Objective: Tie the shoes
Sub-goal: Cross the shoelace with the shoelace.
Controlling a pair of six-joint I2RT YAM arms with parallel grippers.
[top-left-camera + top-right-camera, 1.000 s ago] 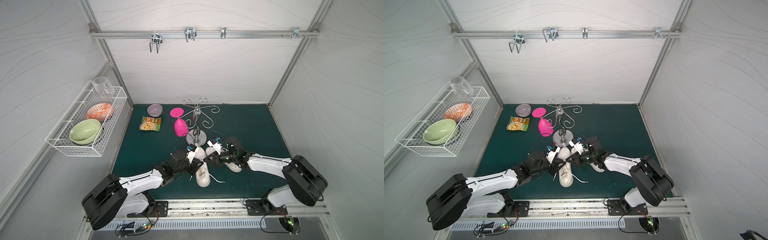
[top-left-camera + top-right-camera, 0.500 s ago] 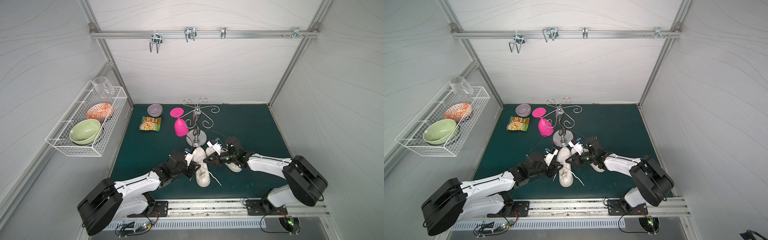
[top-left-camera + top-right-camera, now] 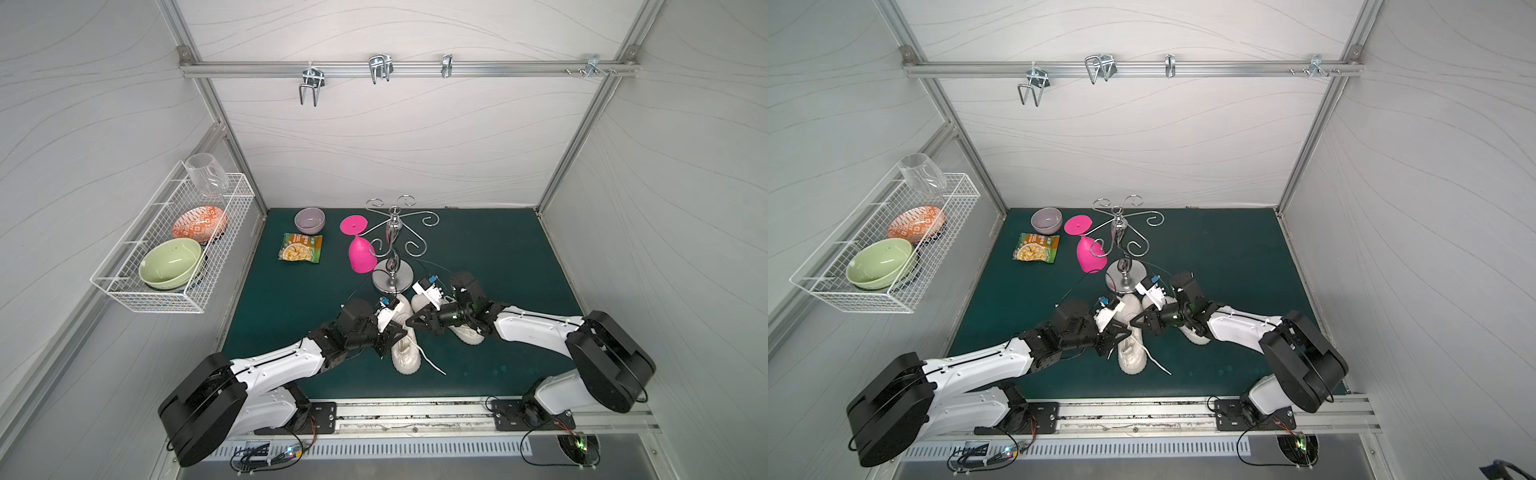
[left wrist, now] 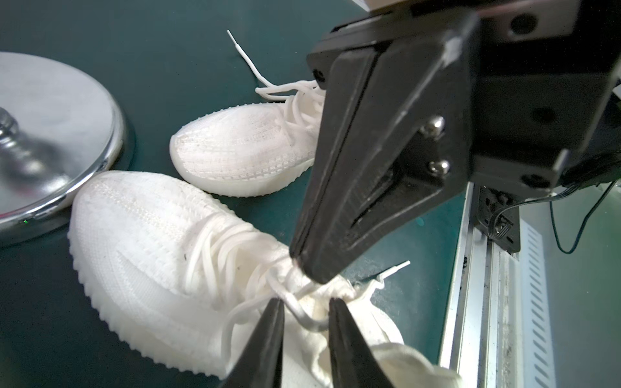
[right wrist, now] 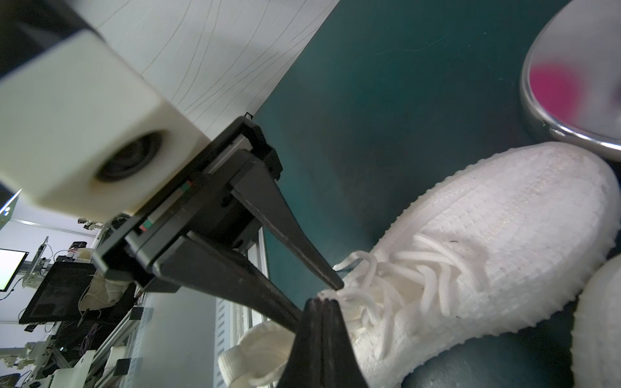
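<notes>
Over the nearer shoe (image 3: 405, 361), the right gripper (image 4: 304, 265) pinches its laces (image 4: 215, 255). From nine o'clock, the left gripper (image 4: 306, 302) straddles them with jaws parted.

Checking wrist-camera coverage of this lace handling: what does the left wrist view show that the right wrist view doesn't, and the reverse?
Only the left wrist view: most of the second shoe with its loose lace end, and the right hand from outside, shut on the laces of the worked shoe. Only the right wrist view: the left hand from outside, jaws apart, and a monitor in the background. Both: the worked shoe's laced top, the stand's chrome base, the green mat.
</notes>
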